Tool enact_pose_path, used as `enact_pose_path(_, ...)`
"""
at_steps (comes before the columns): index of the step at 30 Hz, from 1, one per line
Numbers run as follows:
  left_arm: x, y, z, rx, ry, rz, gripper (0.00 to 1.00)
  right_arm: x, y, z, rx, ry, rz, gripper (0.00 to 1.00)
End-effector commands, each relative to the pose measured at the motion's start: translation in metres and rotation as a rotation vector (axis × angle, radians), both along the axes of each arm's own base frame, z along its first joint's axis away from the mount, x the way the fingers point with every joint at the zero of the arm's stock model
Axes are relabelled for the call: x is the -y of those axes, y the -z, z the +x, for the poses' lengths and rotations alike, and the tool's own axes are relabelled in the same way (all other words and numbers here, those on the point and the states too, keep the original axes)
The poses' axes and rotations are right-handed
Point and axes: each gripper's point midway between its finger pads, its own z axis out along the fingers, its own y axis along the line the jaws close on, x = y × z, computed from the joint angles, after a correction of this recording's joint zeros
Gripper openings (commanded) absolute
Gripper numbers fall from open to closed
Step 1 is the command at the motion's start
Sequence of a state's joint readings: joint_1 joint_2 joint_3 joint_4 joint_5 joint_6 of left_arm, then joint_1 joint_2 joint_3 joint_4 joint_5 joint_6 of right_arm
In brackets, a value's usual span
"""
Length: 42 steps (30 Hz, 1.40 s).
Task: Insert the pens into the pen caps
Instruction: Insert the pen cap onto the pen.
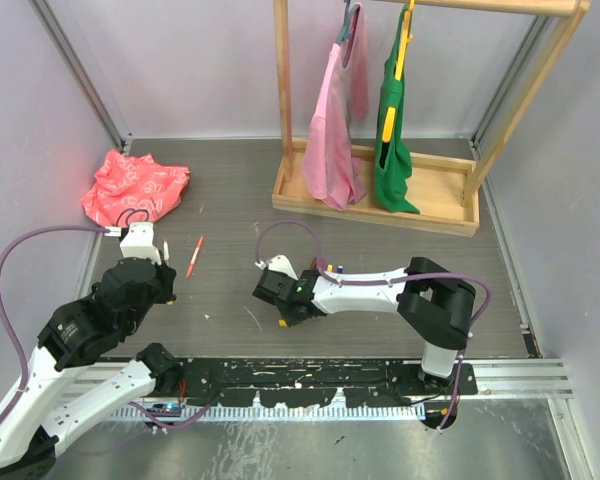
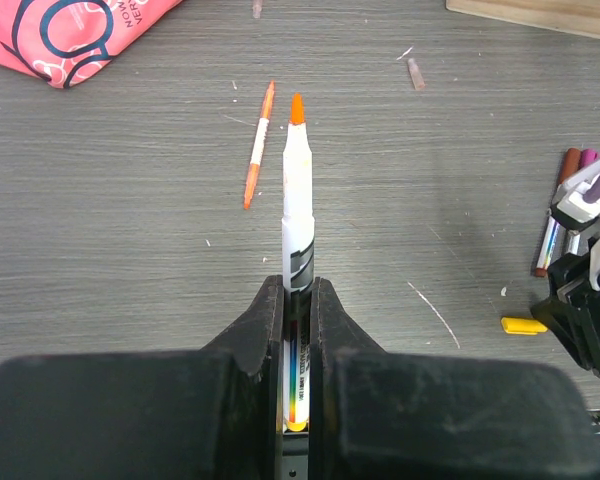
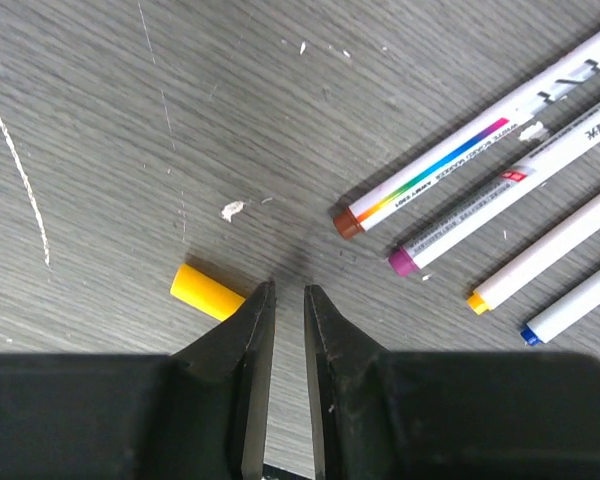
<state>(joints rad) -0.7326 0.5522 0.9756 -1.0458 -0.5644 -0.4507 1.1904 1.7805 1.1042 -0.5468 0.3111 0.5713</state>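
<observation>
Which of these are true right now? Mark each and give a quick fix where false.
1. The left gripper grips an orange-tipped pen. True.
2. The yellow cap sits between the jaws of the right gripper. False: it lies on the table beside them, and nothing is between them.
3. Four loose pens lie near the right gripper. True.
4. The orange pen on the table lies among those four. False: it lies apart, nearer the left gripper.
</observation>
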Motion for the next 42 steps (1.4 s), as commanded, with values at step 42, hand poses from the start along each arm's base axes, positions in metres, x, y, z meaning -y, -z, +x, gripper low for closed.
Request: enact_pose_path(42,0.001,-0.008,0.006,0.040,-0.002,-0.004,0.00,-0.047,-0.014,-0.025,-0.065,0.003,0.106,0.47)
